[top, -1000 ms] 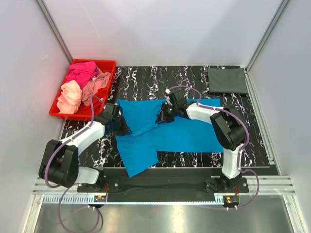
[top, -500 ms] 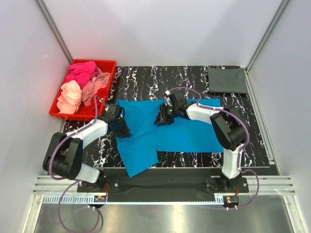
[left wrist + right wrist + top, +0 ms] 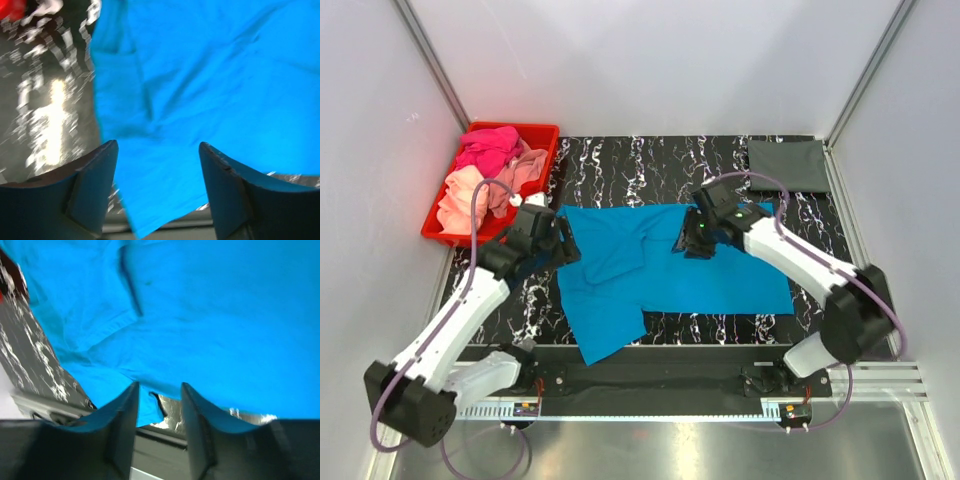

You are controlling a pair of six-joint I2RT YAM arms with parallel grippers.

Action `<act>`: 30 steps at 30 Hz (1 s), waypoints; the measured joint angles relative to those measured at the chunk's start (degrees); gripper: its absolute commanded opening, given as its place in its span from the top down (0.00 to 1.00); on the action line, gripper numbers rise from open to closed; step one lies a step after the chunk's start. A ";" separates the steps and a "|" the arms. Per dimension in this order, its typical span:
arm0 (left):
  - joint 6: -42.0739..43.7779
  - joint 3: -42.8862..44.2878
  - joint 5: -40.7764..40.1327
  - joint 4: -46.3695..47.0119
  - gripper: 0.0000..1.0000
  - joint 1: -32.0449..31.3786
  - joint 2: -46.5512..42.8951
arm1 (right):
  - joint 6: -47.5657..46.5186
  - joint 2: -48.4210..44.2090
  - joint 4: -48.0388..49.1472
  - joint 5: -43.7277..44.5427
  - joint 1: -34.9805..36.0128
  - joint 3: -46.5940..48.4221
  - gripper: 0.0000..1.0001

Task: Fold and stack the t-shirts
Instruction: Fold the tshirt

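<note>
Left pincer (image 3: 157,146) gapes over blue t-shirt (image 3: 720,275), red bin (image 3: 510,126) nearby.

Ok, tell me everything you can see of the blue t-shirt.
The blue t-shirt is bright, plain, soft-looking cloth, lying mostly flat but creased on the black marbled table, one flap reaching toward the near edge. The left gripper and right gripper hover over it, both open, holding nothing.
</note>
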 measured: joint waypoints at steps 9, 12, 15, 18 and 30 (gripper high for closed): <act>-6.56 -10.58 1.55 -6.73 0.26 -2.23 -13.25 | 11.76 -15.30 -10.05 9.75 -0.02 -8.98 0.47; -9.11 -14.40 3.23 -6.54 0.26 -2.27 -11.58 | 14.34 -14.91 -12.55 10.73 -1.75 -10.91 0.51; -13.51 -17.62 5.11 -6.97 0.26 -2.27 -10.36 | 17.00 -13.88 -16.72 11.93 -7.15 -12.02 0.54; -17.44 -20.63 7.39 -6.99 0.30 -2.40 -11.39 | 19.19 -13.49 -20.13 13.49 -13.68 -13.53 0.54; -31.45 -35.28 9.84 -7.28 0.34 -14.53 -22.91 | 21.35 -17.77 -19.17 14.25 -16.11 -16.94 0.57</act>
